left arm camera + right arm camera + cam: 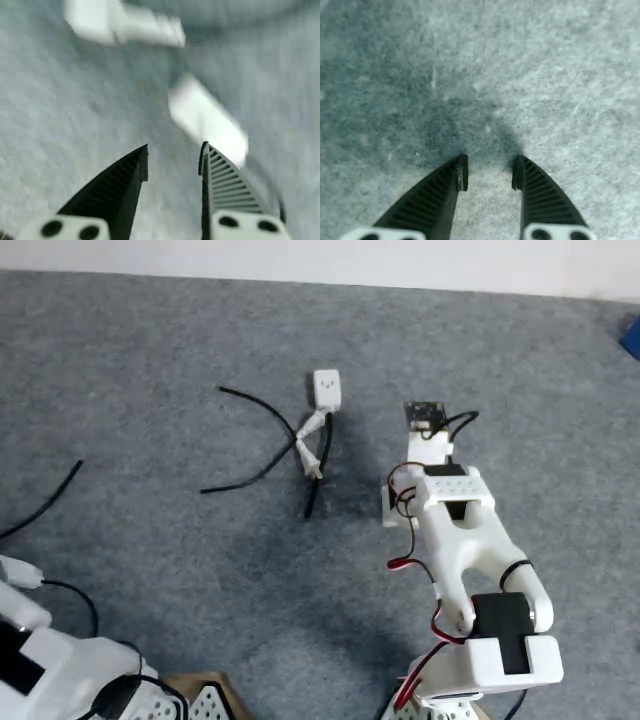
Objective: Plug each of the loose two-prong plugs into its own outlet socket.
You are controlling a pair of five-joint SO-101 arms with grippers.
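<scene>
The outlet socket (326, 388) is lying at the upper centre of the high view. A white plug (312, 427) is lying just below it, its long axis slanting from upper right to lower left, with its upper end pointing at the socket. The left hand (172, 157) is hovering above the grey tabletop and the right hand (489, 172) is resting on it, both narrowly parted and holding nothing.

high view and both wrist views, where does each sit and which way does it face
High view: fixed above, looking down on the carpet, a white outlet and black cables; two white arms show.
Left wrist view: on the left wrist, facing down past the open left pincer at blurred white shapes.
Right wrist view: on the right wrist, facing down past the open right pincer at carpet.
Shared: carpet in all three.
</scene>
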